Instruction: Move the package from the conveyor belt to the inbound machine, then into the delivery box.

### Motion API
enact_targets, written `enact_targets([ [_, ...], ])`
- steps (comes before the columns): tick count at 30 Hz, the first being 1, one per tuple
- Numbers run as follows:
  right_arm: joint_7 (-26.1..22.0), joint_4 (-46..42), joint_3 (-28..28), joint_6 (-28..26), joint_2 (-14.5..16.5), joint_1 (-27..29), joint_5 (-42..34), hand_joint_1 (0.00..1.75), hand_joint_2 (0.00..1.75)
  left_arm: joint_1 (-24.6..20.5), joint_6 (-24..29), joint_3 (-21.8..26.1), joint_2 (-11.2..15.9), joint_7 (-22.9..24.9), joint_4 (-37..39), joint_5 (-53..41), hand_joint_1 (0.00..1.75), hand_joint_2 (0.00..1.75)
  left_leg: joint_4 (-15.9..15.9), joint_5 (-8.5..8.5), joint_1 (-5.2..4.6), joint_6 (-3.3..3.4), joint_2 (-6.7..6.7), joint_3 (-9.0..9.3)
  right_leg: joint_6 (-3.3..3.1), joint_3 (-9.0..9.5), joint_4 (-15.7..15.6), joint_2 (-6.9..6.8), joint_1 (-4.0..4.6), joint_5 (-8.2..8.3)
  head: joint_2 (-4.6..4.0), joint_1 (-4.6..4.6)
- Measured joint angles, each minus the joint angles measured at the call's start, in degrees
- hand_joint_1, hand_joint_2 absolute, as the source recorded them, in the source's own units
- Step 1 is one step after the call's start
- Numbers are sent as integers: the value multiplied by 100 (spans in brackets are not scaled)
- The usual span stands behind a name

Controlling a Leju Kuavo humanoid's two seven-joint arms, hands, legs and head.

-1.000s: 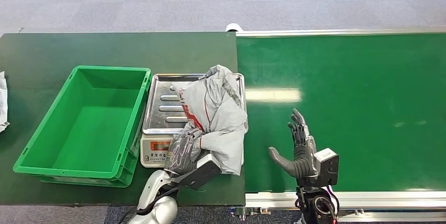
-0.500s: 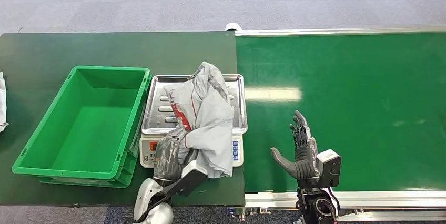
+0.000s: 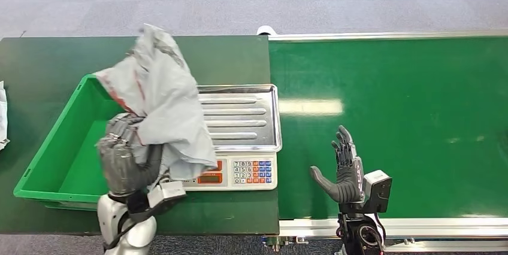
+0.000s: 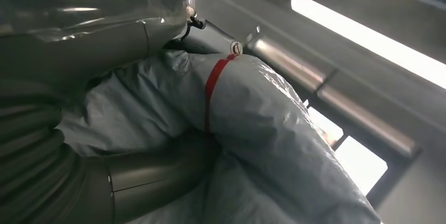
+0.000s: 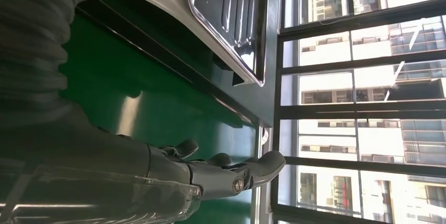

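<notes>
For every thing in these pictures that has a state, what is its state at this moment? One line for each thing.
grey package: held up in the air, above the bin's right edge.
left robot hand: grips the package.
right robot hand: holds nothing, fingers apart, above the conveyor belt.
green bin: nothing visible inside; partly hidden by the package.
scale: tray bare, display lit.

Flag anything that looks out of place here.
Nothing stands out. The left hand holds the crumpled grey package over the green box, the scale sits bare, and the right hand is open.
</notes>
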Motion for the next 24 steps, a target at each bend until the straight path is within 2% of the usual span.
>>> enact_targets([
  [7, -14, 2, -1, -33, -1, -6, -26, 0, 175, -105, 5, 717, -22, -1, -924, 104, 175, 175, 0, 0, -1, 0, 0, -2, -1, 0, 0, 0, -1, -2, 0, 2],
  [14, -15, 2, -3, -55, -1, -23, -31, 0, 175, -214, 4, 1345, -91, -2, -1098, 157, 175, 175, 0, 0, -2, 0, -1, -2, -1, 0, 0, -1, -2, -1, 0, 1],
  [20, -13, 2, -3, -96, -1, -22, -62, 0, 175, -237, 1, 1826, -130, 108, -562, -4, 175, 175, 0, 0, -1, 0, 0, -1, -1, -3, 0, -1, -1, -2, 0, 1],
  [22, 1, 2, -3, -98, -1, -26, -58, 0, 175, -246, -25, 1853, -89, 397, -189, -225, 175, 175, 0, 0, -1, 0, 0, -1, -1, -3, 0, -1, -2, -2, 0, 2],
  [24, 18, 2, -4, -70, -1, -33, -29, 0, 175, -252, -84, 1724, 40, 921, 230, -390, 175, 175, 0, 0, -1, 0, 3, -1, -1, -4, 0, 0, -2, -1, 0, 2],
])
